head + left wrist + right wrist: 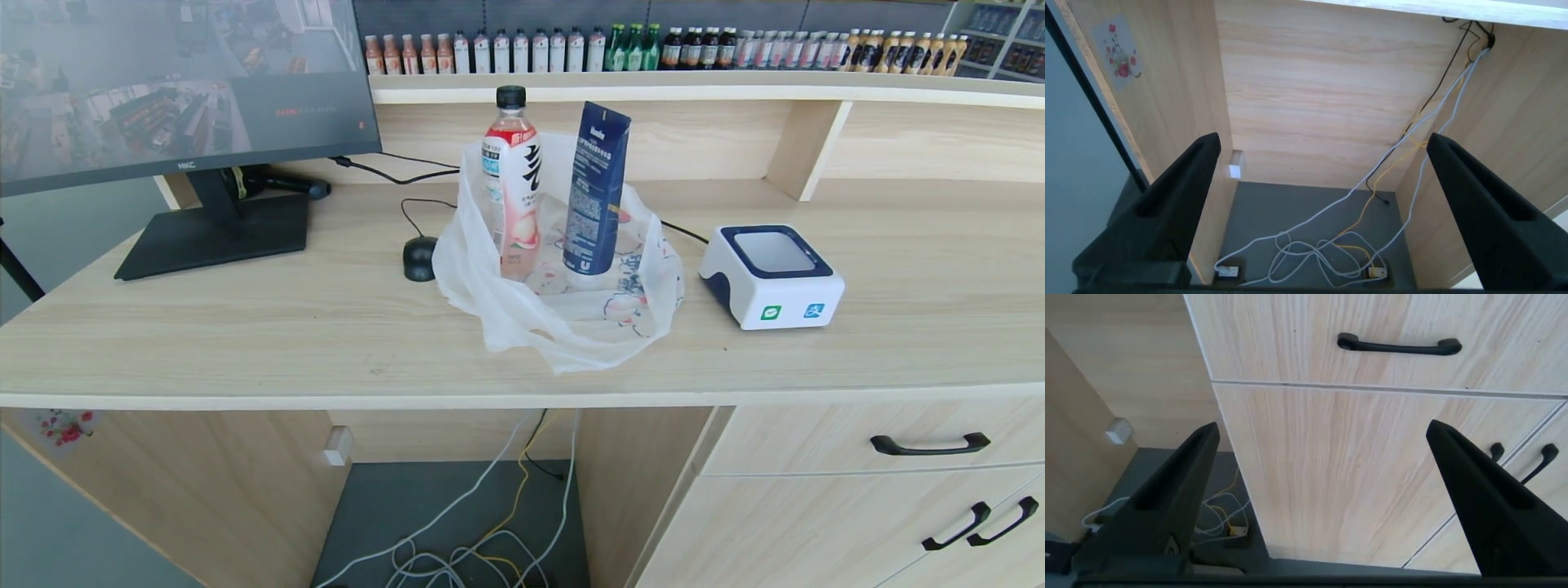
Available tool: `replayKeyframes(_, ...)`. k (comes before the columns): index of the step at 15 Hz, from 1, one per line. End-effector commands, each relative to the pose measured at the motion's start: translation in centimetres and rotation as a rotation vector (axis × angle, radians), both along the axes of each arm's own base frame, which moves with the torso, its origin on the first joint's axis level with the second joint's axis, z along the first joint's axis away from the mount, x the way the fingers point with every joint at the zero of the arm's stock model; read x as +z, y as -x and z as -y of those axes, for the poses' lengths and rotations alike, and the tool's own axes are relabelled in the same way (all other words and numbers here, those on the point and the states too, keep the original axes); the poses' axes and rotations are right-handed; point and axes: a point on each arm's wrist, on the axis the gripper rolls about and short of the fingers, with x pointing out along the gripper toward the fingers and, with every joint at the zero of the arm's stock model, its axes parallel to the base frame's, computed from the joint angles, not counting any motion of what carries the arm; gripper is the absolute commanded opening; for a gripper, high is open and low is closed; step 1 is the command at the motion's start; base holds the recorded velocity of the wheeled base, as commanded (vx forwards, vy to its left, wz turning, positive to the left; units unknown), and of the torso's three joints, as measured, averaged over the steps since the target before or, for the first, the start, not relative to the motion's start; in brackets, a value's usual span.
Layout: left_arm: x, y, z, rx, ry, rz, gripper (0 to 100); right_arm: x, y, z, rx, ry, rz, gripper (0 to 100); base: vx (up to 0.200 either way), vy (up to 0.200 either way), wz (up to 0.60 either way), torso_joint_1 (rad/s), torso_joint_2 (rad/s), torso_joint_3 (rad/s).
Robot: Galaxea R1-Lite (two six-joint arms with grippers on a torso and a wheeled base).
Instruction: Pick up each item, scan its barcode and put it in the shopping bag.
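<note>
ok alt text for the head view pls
A white shopping bag on a wooden counter holds an upright pink drink bottle and a blue tube. A white barcode scanner sits to its right, a monitor and mouse to its left.

Left pincer [1324, 139]: jaws spread wide, nothing held between them. Right pincer [1323, 425]: jaws likewise wide apart and empty. Both are held low, aimed forward.

The monitor [188, 82] has a bezel logo and red lettering on its screen. The bottle [513, 188] label carries large black characters, and the tube [598, 192] has fine white print. The scanner [771, 278] front shows one green and one blue icon.
</note>
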Motion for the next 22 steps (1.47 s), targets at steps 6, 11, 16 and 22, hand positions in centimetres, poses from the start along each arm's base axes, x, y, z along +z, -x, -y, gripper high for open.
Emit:
replayKeyframes(6, 0.01, 0.00, 0.00, 0.001, 0.000, 0.001, 100, -0.05, 0.16, -0.02, -0.010, -0.004, 0.020, 100, -0.033, 0.000, 0.00, 0.000, 0.00, 0.000)
replayKeyframes(11, 0.01, 0.00, 0.00, 0.001, 0.000, 0.001, 100, -0.05, 0.16, -0.02, -0.010, -0.004, 0.020, 100, -0.080, 0.000, 0.00, 0.003, 0.00, 0.000)
replayKeyframes(16, -0.01, 0.00, 0.00, 0.001, 0.000, -0.001, 100, -0.05, 0.16, -0.02, -0.010, -0.004, 0.020, 100, 0.000, -0.080, 0.00, -0.001, 0.00, 0.003)
replayKeyframes(22, -0.01, 0.00, 0.00, 0.001, 0.005, -0.001, 100, -0.05, 0.16, -0.02, -0.010, -0.004, 0.020, 100, 0.000, -0.200, 0.00, 0.004, 0.00, 0.002)
